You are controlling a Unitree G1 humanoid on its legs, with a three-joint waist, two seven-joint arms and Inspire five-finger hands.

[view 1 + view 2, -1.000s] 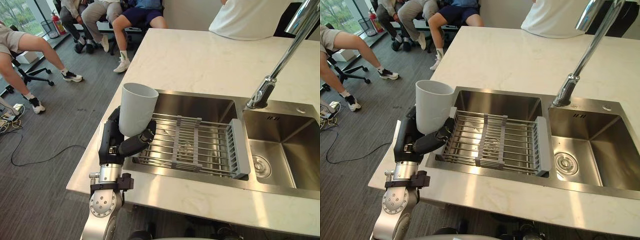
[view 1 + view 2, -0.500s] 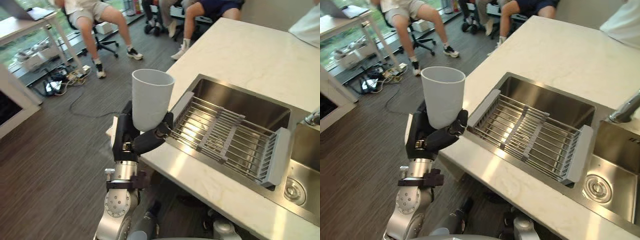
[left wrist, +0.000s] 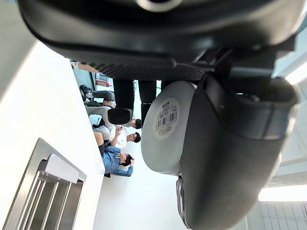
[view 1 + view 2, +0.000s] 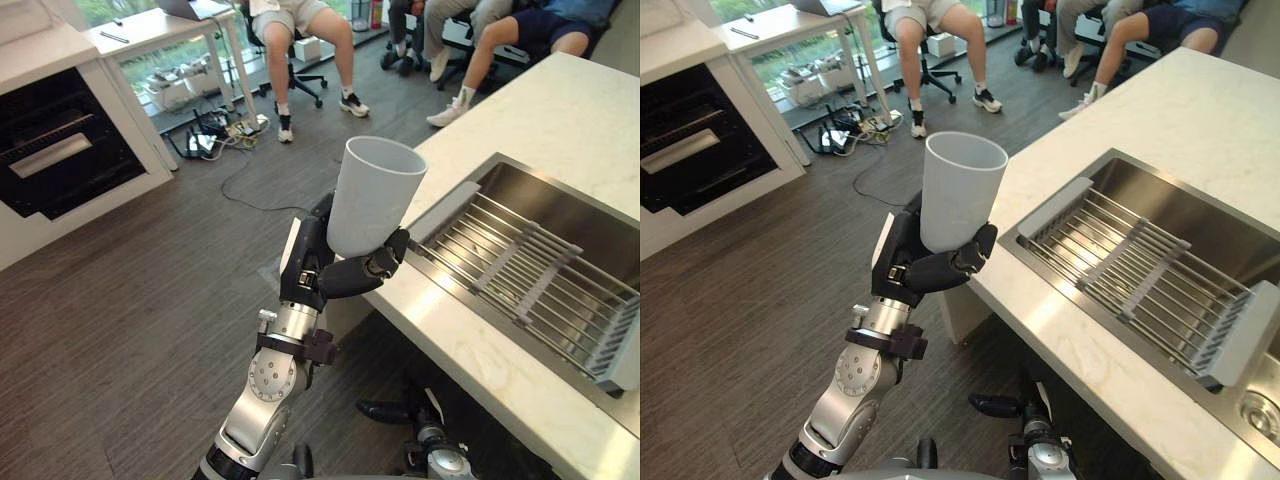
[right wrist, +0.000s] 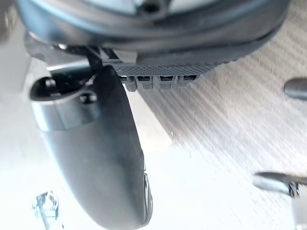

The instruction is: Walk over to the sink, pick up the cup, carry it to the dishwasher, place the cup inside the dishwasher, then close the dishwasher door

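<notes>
The pale grey, tapered plastic cup (image 4: pixel 372 200) sits in the robot's left hand (image 4: pixel 330 270). The hand's dark fingers and thumb are curled round the cup's narrow lower end, so the cup rises straight out of the grip. Its long axis is close to upright, its open mouth is on top and its base is uncovered. It hangs over the dark wood-grain floor (image 4: pixel 130 330), just off the edge of the pale marble-look bench (image 4: pixel 470 350) and clear of the stainless steel sink (image 4: pixel 540 195) and its grey wire drying rack (image 4: pixel 520 280). The right hand (image 5: pixel 96 158) shows above the floor; it is open. The carry likely heads toward the black-fronted appliance (image 4: pixel 60 150) set in white cabinetry, well apart to the left across open floor. Seated people (image 4: pixel 300 20) occupy office chairs at the far side.
</notes>
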